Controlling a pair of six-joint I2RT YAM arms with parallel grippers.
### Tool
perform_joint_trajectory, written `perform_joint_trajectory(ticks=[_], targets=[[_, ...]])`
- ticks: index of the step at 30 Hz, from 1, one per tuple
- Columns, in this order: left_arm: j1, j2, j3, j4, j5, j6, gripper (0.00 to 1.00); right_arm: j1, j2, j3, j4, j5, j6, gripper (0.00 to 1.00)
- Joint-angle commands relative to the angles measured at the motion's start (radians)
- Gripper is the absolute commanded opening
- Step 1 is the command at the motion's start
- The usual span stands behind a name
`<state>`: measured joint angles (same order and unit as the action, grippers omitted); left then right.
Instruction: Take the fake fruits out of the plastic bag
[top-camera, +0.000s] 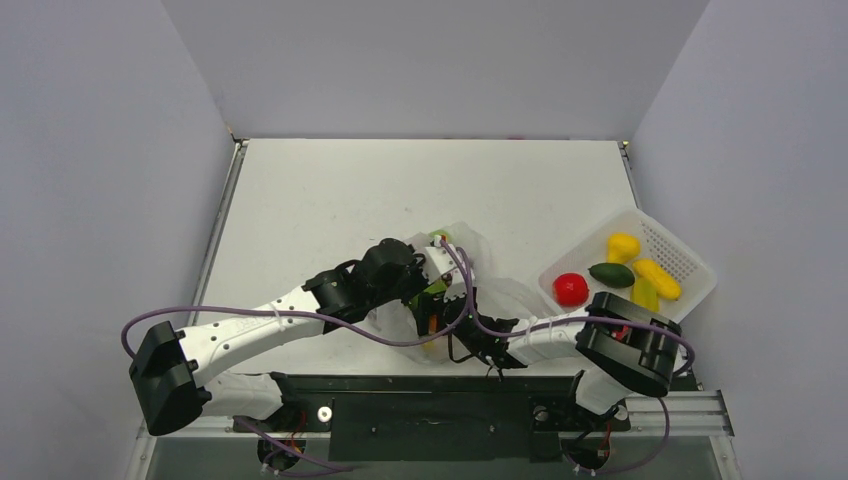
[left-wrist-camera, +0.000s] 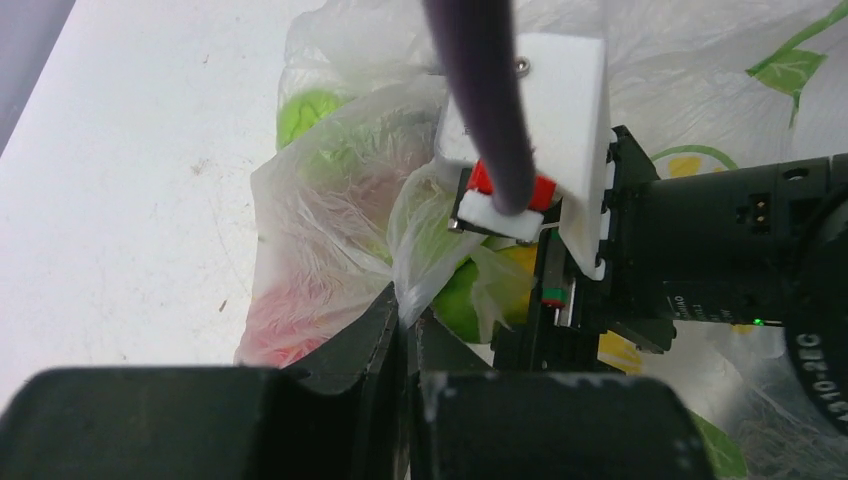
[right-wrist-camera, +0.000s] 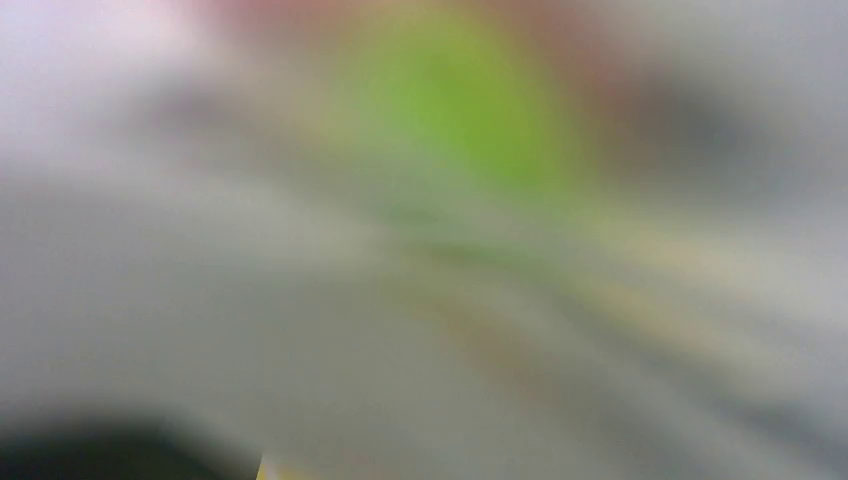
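Note:
The clear plastic bag (top-camera: 478, 250) lies crumpled mid-table between both arms. My left gripper (top-camera: 421, 277) is shut on a pinched fold of its film (left-wrist-camera: 420, 240), the jaws tight together around it (left-wrist-camera: 413, 318). Fake fruits show through the bag: a lime green one (left-wrist-camera: 305, 112) at the far end, another green one (left-wrist-camera: 462, 298) just past my fingers, and a red one (left-wrist-camera: 285, 335) on the left. My right gripper (top-camera: 441, 318) reaches into the bag's mouth from the right. Its own view is a blur of film with a green fruit (right-wrist-camera: 450, 105), and its fingers are hidden.
A white perforated basket (top-camera: 697, 262) stands at the right edge. It holds a red fruit (top-camera: 570, 288), a dark green one (top-camera: 611, 274) and yellow ones (top-camera: 622, 245). The right arm's wrist (left-wrist-camera: 700, 240) hangs close over the bag.

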<state>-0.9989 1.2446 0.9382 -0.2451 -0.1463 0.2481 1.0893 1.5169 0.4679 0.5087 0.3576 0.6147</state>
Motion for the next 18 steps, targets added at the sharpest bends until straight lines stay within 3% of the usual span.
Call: perform_joint_trajectory(ticks=[1,7,18], targets=[[-0.01,-0.003,0.021,0.046,0.01,0.012,0.01,0.02,0.081,0.043,-0.006,0.056,-0.029,0.81],[-0.012,-0.004,0.022,0.044,0.003,0.014,0.01,0.02,0.069,0.061,-0.049,0.088,-0.022,0.62],[-0.014,0.001,0.023,0.041,-0.007,0.015,0.01,0.016,-0.234,0.012,-0.124,0.105,-0.027,0.2]])
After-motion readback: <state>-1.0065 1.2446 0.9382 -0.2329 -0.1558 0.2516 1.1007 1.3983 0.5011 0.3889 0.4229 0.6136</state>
